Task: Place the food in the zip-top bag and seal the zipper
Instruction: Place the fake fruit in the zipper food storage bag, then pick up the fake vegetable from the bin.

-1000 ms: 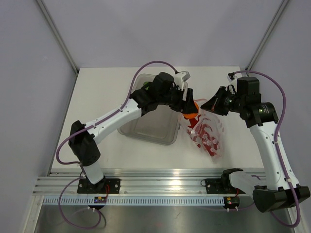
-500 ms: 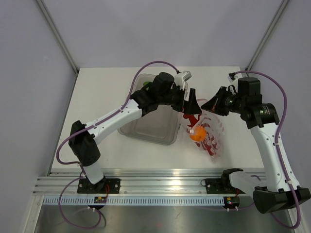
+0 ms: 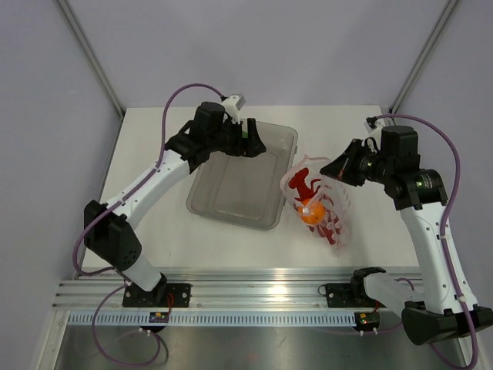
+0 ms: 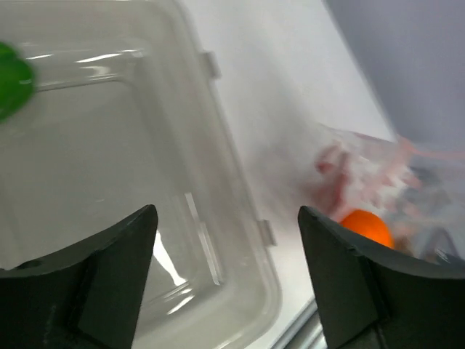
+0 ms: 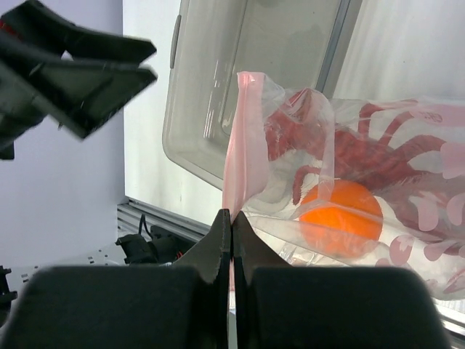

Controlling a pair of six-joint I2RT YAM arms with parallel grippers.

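Zip-top bag [image 3: 336, 224], mouth far, lying near-far

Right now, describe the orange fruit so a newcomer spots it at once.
On the white table, right of the rigid clear tray, lies a floppy zip-top bag with red prints. The orange fruit sits inside it, beside the long red lobster print. It is the only round, plain orange thing there.

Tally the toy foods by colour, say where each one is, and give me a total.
Red: 0, the lobster is a print on the zip-top bag
Orange: 1, fruit, in the same bag
Green: 1, bell pepper, in the tray
Total: 2
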